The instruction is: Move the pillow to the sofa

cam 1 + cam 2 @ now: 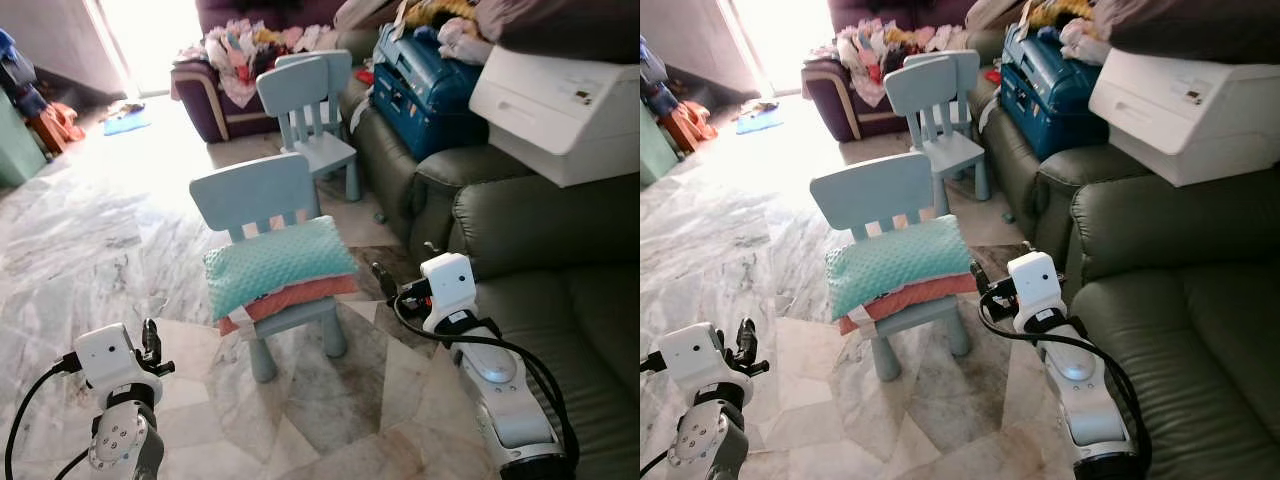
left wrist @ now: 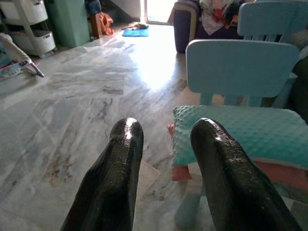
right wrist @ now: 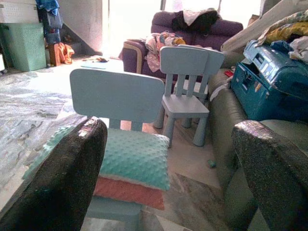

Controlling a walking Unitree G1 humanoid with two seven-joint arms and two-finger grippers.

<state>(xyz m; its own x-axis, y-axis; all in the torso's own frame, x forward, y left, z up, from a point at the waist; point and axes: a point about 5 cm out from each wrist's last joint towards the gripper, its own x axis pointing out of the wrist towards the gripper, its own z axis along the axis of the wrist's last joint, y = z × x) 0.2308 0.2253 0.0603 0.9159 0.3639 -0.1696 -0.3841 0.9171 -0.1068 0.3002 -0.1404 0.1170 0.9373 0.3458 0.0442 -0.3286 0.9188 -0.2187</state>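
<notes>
A teal dotted pillow (image 1: 280, 262) lies on top of a salmon-coloured pillow (image 1: 295, 298) on the seat of a small light-blue chair (image 1: 255, 190). To the right of the chair stands the olive green sofa (image 1: 560, 270). My right gripper (image 1: 383, 277) is held low between the chair and the sofa, just right of the pillows, and its fingers (image 3: 72, 168) are wide open and hold nothing. Low and to the left of the chair, my left gripper (image 1: 150, 338) is also open and holds nothing, and its fingers (image 2: 120, 163) point toward the teal pillow (image 2: 240, 132).
A second light-blue chair (image 1: 315, 110) stands behind the first. On the sofa's far part sit a white storage box and a blue case (image 1: 425, 80), with clothes piled behind. A purple sofa (image 1: 215, 95) with laundry stands at the back. Marble floor (image 1: 90, 230) spreads to the left.
</notes>
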